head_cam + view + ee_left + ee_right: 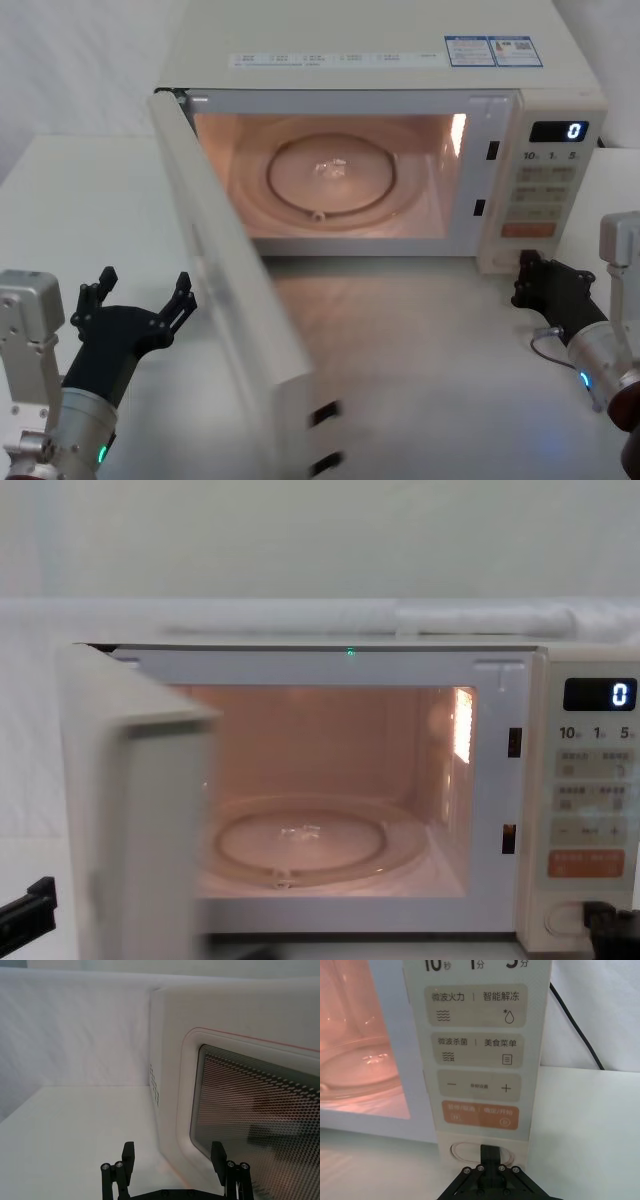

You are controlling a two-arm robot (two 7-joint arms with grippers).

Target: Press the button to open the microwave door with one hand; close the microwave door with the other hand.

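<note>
With the door swung wide open toward the robot, the lit cavity shows one glass turntable. Two grippers here: the left gripper sits just outside the door, fingers spread, and its wrist cam shows the door's window. The right gripper, pressed together, has its tip on the button under the orange key.

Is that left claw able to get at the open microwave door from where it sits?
Probably yes. The left gripper, fingers open, sits just outside the swung-open microwave door, facing its window side, with nothing between them.
</note>
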